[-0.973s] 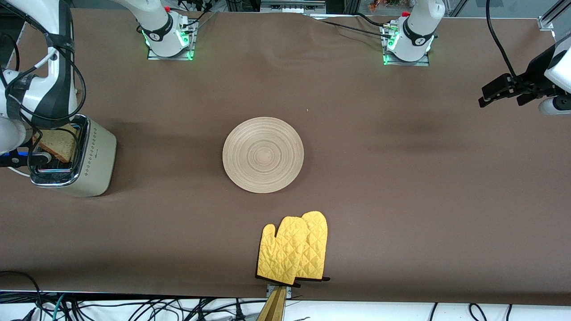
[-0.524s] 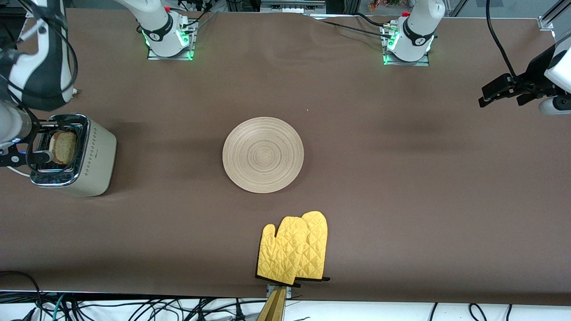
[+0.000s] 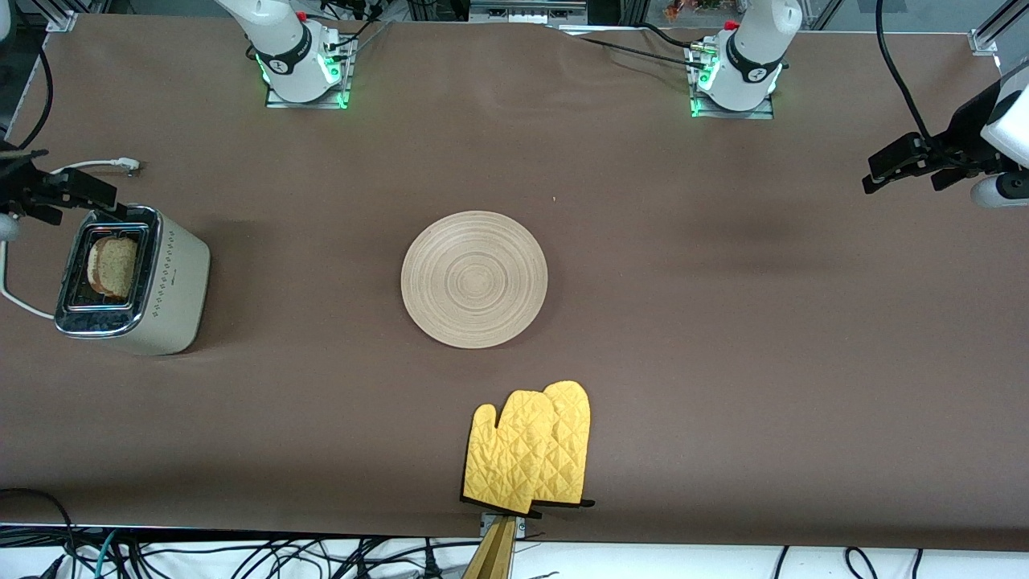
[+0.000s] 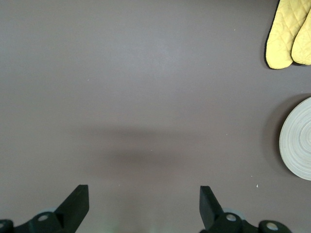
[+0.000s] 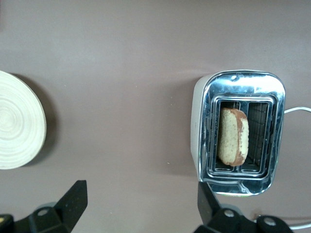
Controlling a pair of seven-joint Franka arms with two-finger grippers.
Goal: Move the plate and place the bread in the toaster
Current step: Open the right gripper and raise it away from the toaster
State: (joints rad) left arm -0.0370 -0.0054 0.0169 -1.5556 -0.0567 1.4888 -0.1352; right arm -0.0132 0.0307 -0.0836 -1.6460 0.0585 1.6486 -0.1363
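The cream-white toaster (image 3: pixel 133 281) stands at the right arm's end of the table. The bread (image 3: pixel 112 265) stands upright in its slot on the plate's side, seen also in the right wrist view (image 5: pixel 232 136) inside the toaster (image 5: pixel 204 126). The light-wood plate (image 3: pixel 474 278) lies bare at the table's middle and shows in both wrist views (image 5: pixel 17 121) (image 4: pixel 299 141). My right gripper (image 3: pixel 76 193) (image 5: pixel 141 191) is open and empty, up over the table beside the toaster on the bases' side. My left gripper (image 3: pixel 888 167) (image 4: pixel 142 194) is open and empty, waiting over the left arm's end.
A pair of yellow oven mitts (image 3: pixel 530 450) (image 4: pixel 286 34) lies nearer the front camera than the plate, at the table's front edge. The toaster's white cord (image 3: pixel 96 165) loops round on the table by the right gripper.
The right gripper let go of the bread, which dropped from tilted over the toaster into the slot. The right arm then rose and drew away from over the toaster. The left arm has not moved.
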